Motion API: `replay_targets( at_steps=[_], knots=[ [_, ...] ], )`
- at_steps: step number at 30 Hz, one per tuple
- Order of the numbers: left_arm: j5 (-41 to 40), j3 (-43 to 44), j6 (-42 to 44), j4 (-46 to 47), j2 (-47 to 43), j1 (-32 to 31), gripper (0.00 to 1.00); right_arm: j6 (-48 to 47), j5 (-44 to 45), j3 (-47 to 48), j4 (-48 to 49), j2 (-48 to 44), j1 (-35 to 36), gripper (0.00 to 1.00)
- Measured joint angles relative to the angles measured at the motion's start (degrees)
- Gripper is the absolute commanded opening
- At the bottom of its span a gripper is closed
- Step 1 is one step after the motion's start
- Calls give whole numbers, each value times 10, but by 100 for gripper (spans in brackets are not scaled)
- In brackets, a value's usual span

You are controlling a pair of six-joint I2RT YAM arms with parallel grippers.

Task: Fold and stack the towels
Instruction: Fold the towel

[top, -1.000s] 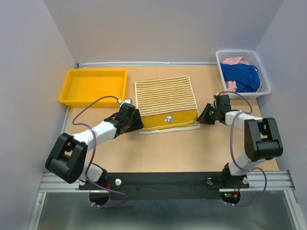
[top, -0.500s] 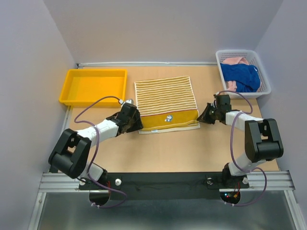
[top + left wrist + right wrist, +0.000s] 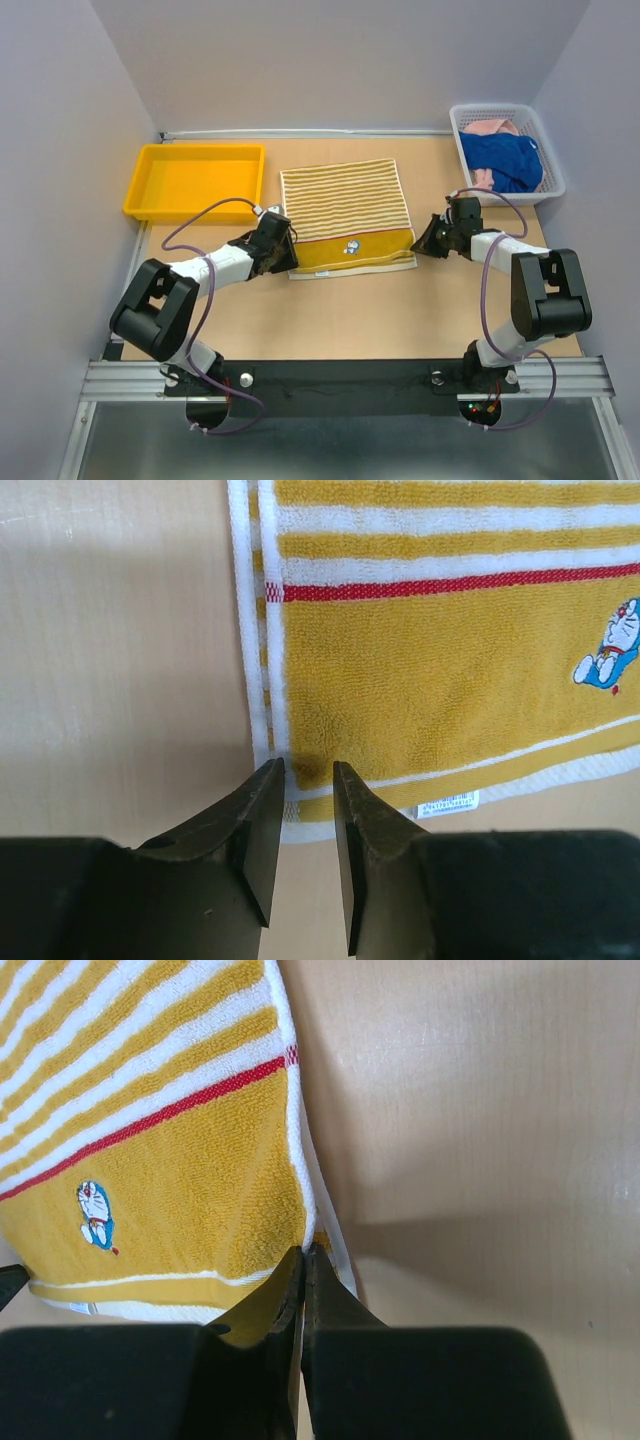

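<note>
The yellow-and-cream striped towel (image 3: 345, 210) lies folded flat in the middle of the table, with a cartoon patch near its front edge. My left gripper (image 3: 285, 258) is at its near left corner. In the left wrist view, the left gripper (image 3: 308, 770) is narrowly open, with the corner of the towel (image 3: 450, 680) between the tips. My right gripper (image 3: 420, 245) is at the near right corner. In the right wrist view, the right gripper (image 3: 304, 1252) is shut on the edge of the towel (image 3: 150, 1160). The blue towel (image 3: 505, 158) and the pink towel (image 3: 487, 128) lie bunched in the basket.
A white basket (image 3: 553, 180) stands at the back right and holds the other two towels. A yellow tray (image 3: 135, 190) stands at the back left. Purple walls close in the table on three sides.
My left arm has swung its elbow rightward and lowered the gripper a little at the towel's near left corner. The right gripper and the towel have not moved.
</note>
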Motion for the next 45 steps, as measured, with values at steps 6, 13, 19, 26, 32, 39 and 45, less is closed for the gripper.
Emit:
replay_targets(
  at_steps=[6, 13, 19, 26, 32, 39, 45],
  knots=[
    [-5, 0, 0, -1, 7, -2, 43, -2, 0, 0, 0, 0, 0, 1],
    [-13, 4, 0, -9, 7, -4, 44, -4, 0, 0, 0, 0, 0, 1],
    [-14, 14, 0, -12, 19, -12, 44, -5, 0, -1, 0, 0, 0, 1],
    [-16, 19, 0, -16, 26, -18, 38, -8, 0, -7, 1, -1, 0, 1],
    [-23, 24, 0, -27, 25, -18, 8, -8, 0, -7, 1, -11, 0, 1],
    [-27, 43, 1, -36, 24, -18, 0, -8, 0, -7, 1, -27, 0, 0],
    [-32, 46, 2, -37, 15, -18, 0, -8, 0, -7, 1, -40, 0, 0]
  ],
)
